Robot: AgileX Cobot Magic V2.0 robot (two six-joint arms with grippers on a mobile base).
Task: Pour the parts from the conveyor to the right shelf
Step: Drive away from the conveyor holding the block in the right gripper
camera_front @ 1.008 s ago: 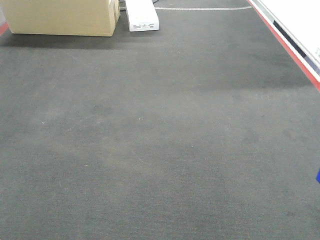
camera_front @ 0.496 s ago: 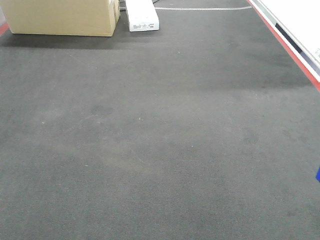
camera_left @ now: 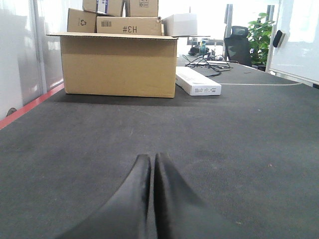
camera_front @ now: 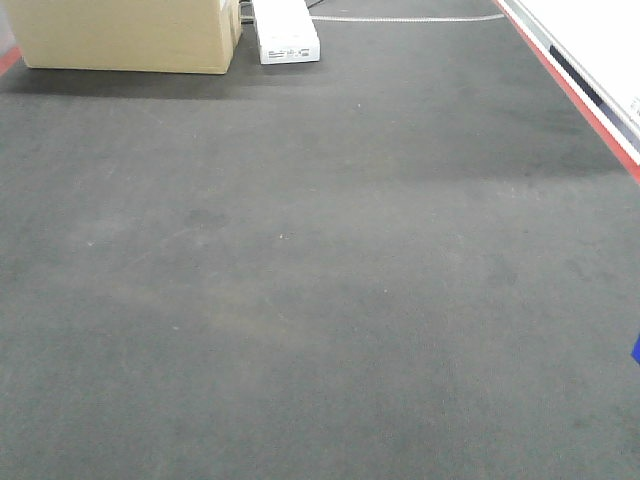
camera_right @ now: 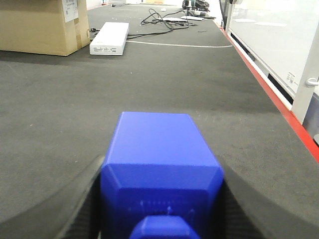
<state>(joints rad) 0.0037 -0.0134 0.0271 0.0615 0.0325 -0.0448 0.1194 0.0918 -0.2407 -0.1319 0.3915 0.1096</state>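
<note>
The floor (camera_front: 300, 250) is a wide dark grey carpet with a red edge (camera_front: 575, 95), and it fills the front view. My right gripper (camera_right: 162, 162) is shut on a bright-blue part (camera_right: 157, 144), a block with a short knob facing the camera, held well above the floor (camera_right: 60, 99). A blue sliver (camera_front: 636, 350) shows at the right edge of the front view. My left gripper (camera_left: 152, 157) is shut with nothing between its black fingers, well above the floor (camera_left: 249, 124). The right shelf is out of view.
A large cardboard box (camera_front: 120, 35) stands at the floor's far left, with smaller boxes (camera_left: 129, 22) stacked on it. A flat white box (camera_front: 285, 30) lies beside it and a cable (camera_front: 400, 17) runs behind. A white panel (camera_front: 590, 40) lines the right side.
</note>
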